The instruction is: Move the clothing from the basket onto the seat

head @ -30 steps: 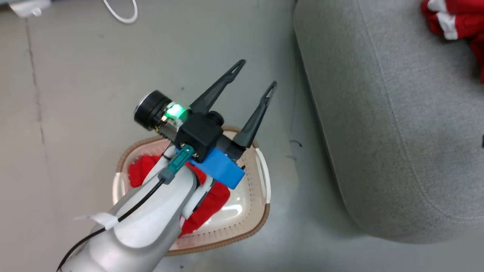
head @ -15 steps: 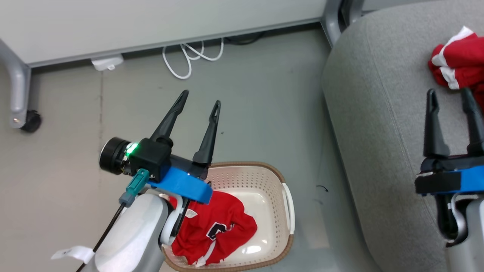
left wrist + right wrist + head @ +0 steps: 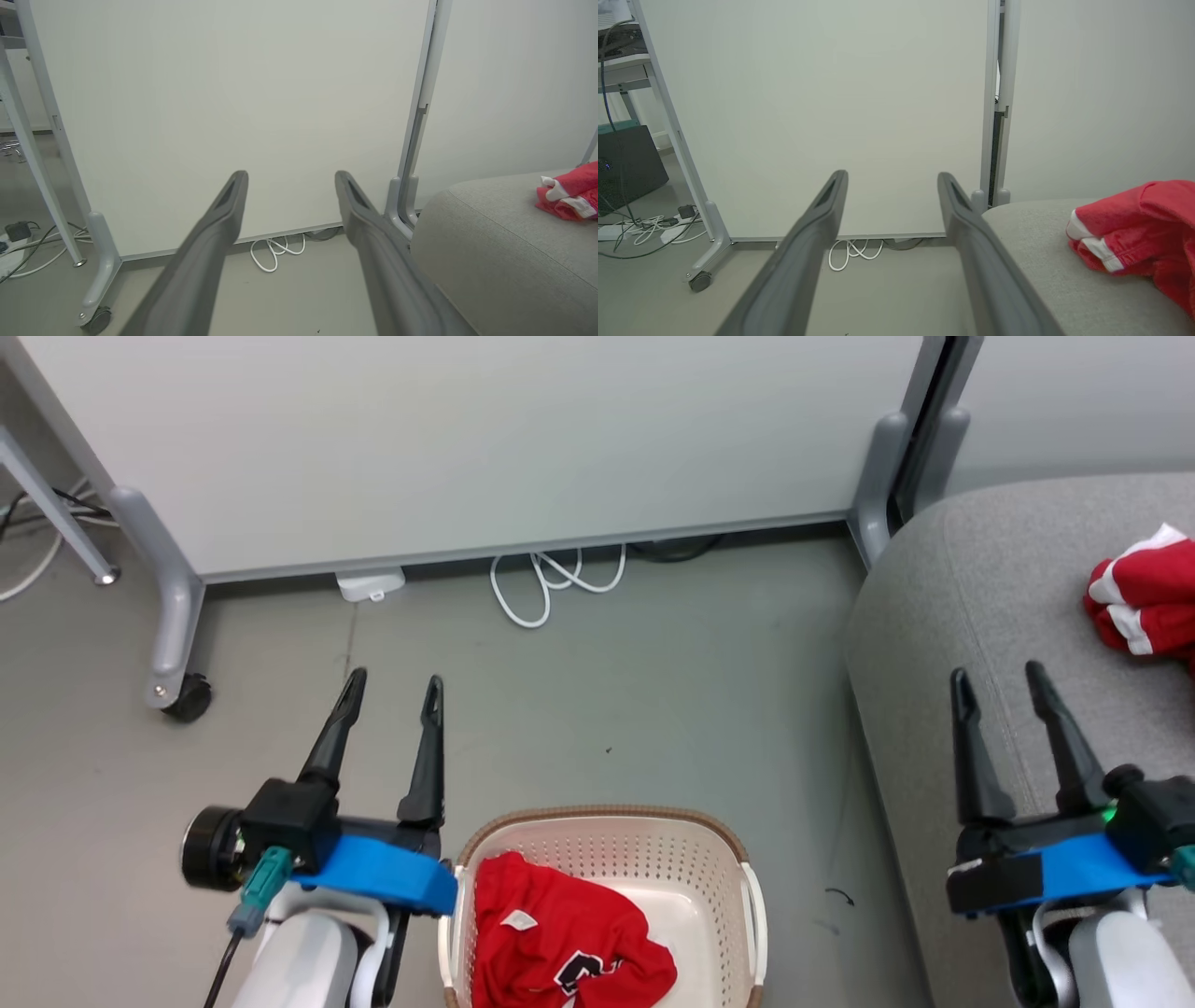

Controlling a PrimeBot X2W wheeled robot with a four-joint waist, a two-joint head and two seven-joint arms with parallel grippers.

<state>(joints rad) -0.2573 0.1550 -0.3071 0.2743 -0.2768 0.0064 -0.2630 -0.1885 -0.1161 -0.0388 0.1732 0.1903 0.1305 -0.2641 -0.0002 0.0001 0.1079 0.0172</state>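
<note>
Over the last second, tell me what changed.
The head camera tilted up. The left end effector was over the basket and now sits beside its left edge, open and empty. The right end effector is open too. Unchanged: one shirt in the basket, the other shirt on the sofa.

1. Right of the left pincer (image 3: 394,679), the basket (image 3: 719,840) runs off the bottom edge; lettering on its red shirt (image 3: 551,943) is unreadable.
2. Beyond the right pincer (image 3: 997,672), the second shirt (image 3: 1144,602) is cropped at the right edge.

Red shirt (image 3: 560,947) in cream basket (image 3: 677,859), second shirt (image 3: 1146,602) (bunched) on grey sofa (image 3: 943,616)
</note>
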